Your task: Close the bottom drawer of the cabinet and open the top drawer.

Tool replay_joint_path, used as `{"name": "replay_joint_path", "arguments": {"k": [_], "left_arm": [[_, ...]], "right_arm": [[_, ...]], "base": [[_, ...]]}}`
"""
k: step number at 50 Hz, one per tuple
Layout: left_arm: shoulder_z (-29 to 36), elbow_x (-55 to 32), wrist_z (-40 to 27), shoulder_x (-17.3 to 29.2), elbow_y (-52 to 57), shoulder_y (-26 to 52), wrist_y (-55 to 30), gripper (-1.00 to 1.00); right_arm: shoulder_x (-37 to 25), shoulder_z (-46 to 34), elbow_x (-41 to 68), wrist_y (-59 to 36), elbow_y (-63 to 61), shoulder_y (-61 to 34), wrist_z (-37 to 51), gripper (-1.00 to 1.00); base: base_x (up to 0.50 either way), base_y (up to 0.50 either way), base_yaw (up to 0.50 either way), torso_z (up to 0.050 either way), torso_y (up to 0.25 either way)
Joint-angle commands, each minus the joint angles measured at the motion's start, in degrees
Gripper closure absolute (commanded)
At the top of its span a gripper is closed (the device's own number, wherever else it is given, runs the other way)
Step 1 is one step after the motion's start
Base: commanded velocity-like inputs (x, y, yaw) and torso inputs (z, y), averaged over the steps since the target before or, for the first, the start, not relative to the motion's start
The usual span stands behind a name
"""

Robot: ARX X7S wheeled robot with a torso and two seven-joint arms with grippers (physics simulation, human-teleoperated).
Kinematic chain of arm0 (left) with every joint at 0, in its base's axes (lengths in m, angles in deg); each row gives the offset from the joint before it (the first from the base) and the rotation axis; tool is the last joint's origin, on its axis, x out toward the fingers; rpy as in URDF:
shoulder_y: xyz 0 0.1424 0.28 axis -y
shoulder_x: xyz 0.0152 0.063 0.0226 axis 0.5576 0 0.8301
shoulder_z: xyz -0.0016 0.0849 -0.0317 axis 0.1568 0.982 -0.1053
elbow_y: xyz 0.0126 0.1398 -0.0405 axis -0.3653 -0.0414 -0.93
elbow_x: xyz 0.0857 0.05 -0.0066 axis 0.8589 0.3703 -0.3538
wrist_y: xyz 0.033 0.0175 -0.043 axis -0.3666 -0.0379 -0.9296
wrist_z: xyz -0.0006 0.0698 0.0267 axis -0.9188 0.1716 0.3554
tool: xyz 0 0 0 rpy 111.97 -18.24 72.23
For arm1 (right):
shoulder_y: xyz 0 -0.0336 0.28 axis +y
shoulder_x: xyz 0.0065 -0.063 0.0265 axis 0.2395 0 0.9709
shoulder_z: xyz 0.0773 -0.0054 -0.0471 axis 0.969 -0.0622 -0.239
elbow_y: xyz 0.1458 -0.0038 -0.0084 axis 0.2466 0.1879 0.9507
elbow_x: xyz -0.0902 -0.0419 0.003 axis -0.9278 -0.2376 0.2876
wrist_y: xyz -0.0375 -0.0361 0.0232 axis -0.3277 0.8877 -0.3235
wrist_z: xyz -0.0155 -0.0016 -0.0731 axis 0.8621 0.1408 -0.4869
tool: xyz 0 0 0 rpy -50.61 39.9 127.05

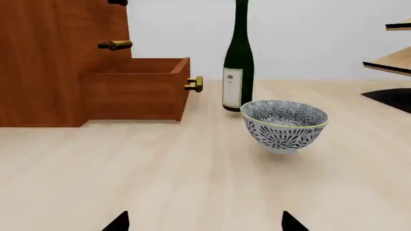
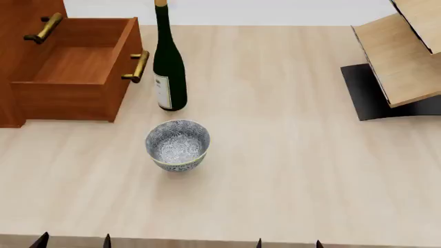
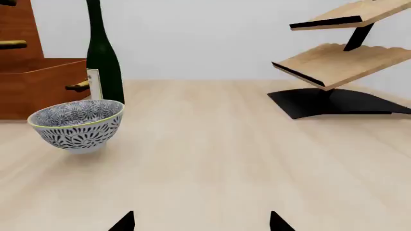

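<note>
Head view shows the bottom drawer point(image 2: 76, 72) pulled well out of the cabinet point(image 2: 17, 62) at the table's far left, its handle point(image 2: 138, 66) just beside the bottle point(image 2: 167, 72). Both grippers, left point(image 2: 74, 241) and right point(image 2: 288, 243), sit at the near edge, jaws spread wide and empty. To close it well, I judge the left should press the drawer front squarely, steering clear of the bottle and bowl point(image 2: 177, 144). Left wrist view shows the middle handle point(image 1: 115, 45) above; the top drawer is barely in view. Right wrist view shows the rack point(image 3: 340, 62) side-on.
</note>
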Motion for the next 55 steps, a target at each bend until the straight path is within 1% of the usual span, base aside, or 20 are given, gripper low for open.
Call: {"name": "replay_joint_path", "arguments": {"k": [1,6,10,13,15,18,25,40,45,54,55], "left_arm": [[0.64,-0.56,-0.64,0.57,0.00,0.00,0.00,-1.00],[2.00,-3.44,-1.16,1.32,-0.02,0.57,-1.02,-1.00],[3.18,-3.72,-2.00,1.89,-2.21,1.46,0.23,-1.00],[3.85,-4.21,-2.18,2.27,-1.81,1.19,1.47,-1.00],[3.71,-6.57,-1.32,2.52,-0.63,1.07,0.26,-1.00],[4.75,-5.26,-2.05,3.21,0.73,1.26,0.79,-1.00],[5.66,-5.15,-3.00,3.92,2.08,1.23,1.66,-1.00],[6.49,-6.82,-4.35,5.84,10.51,2.62,-3.67,-1.00],[6.36,-7.98,-4.87,6.46,14.20,3.52,-6.58,-1.00],[5.83,-8.95,-5.82,8.16,20.74,7.59,-11.20,-1.00],[5.10,-8.05,-6.68,9.03,23.51,11.01,-13.12,-1.00]], "right_arm": [[-0.54,-0.72,0.54,0.00,0.00,0.00,0.72,-1.00],[-1.53,-2.11,1.65,0.77,2.87,-1.38,1.80,-1.00],[-2.01,-2.83,2.48,1.68,5.09,-2.23,2.48,-1.00],[-2.36,-3.37,2.85,1.73,5.33,-2.41,2.90,-1.00],[-2.57,-3.66,3.11,1.86,5.43,-2.45,3.13,-1.00],[-2.93,-4.07,3.21,1.31,5.05,-2.69,3.65,-1.00],[-3.50,-4.72,3.88,1.34,5.25,-3.04,4.45,-1.00],[-5.58,-5.66,4.34,-5.60,-2.35,-5.44,6.33,-1.00],[-6.22,-5.85,4.31,-7.79,-3.87,-6.86,6.99,-1.00],[-7.42,-5.71,4.57,-12.21,-6.83,-9.64,7.89,-1.00],[-7.84,-4.78,5.33,-14.69,-9.30,-10.99,8.10,-1.00]], "base": [[0.00,0.00,0.00,0.000,0.000],[0.00,0.00,0.00,0.000,0.000],[0.00,0.00,0.00,0.000,0.000],[0.00,0.00,0.00,0.000,0.000],[0.00,0.00,0.00,0.000,0.000],[0.00,0.00,0.00,0.049,0.025],[0.00,0.00,0.00,0.050,0.024],[0.00,0.00,0.00,0.050,0.025],[0.00,0.00,0.00,0.050,0.025],[0.00,0.00,0.00,0.050,0.026],[0.00,0.00,0.00,0.050,0.023]]}}
